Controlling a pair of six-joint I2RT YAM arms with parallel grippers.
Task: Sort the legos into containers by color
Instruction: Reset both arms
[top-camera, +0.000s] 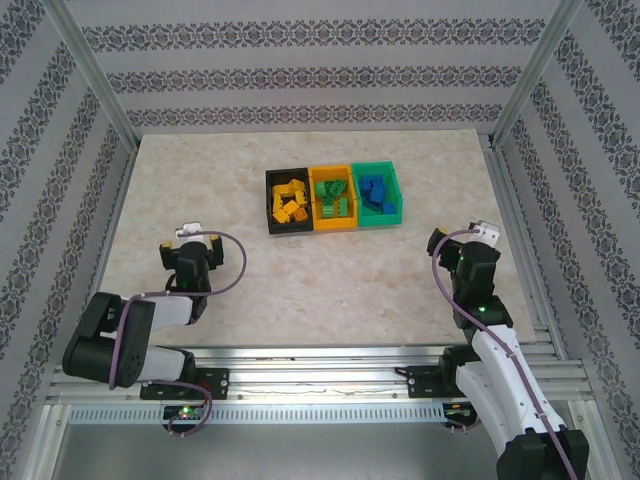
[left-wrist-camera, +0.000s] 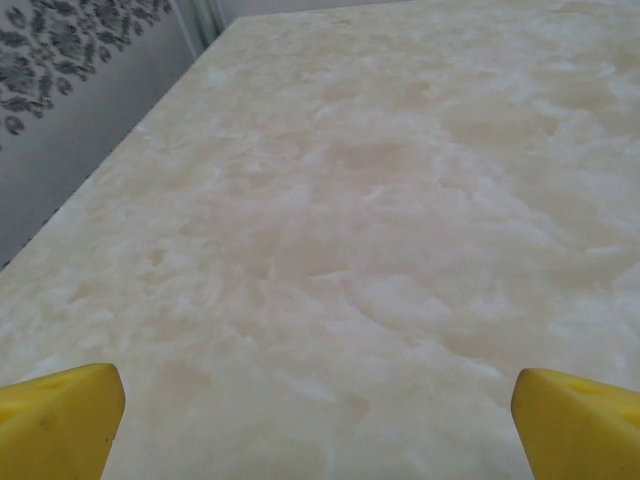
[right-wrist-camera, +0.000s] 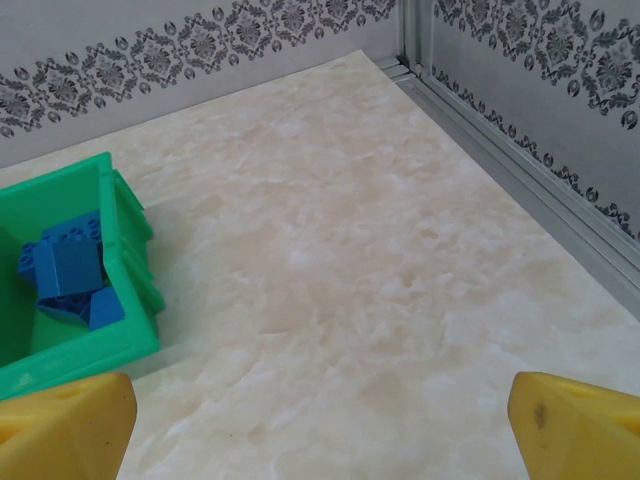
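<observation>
So the small studded plastic bricks (top-camera: 289, 203) are seen sorted in the joined plastic bins (top-camera: 333, 226): yellow in black, green (probably) in orange, blue in green. The left gripper (left-wrist-camera: 320, 420) and right gripper (right-wrist-camera: 320, 420) are spread wide, nothing held.

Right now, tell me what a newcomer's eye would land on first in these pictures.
The bright row of three joined bins at the far middle of the marble table grabs the eye: yellow-orange bricks in the black bin, green bricks in the orange bin, blue bricks in the green bin. Nearer, the left claw and right claw stand open over bare tabletop.
</observation>
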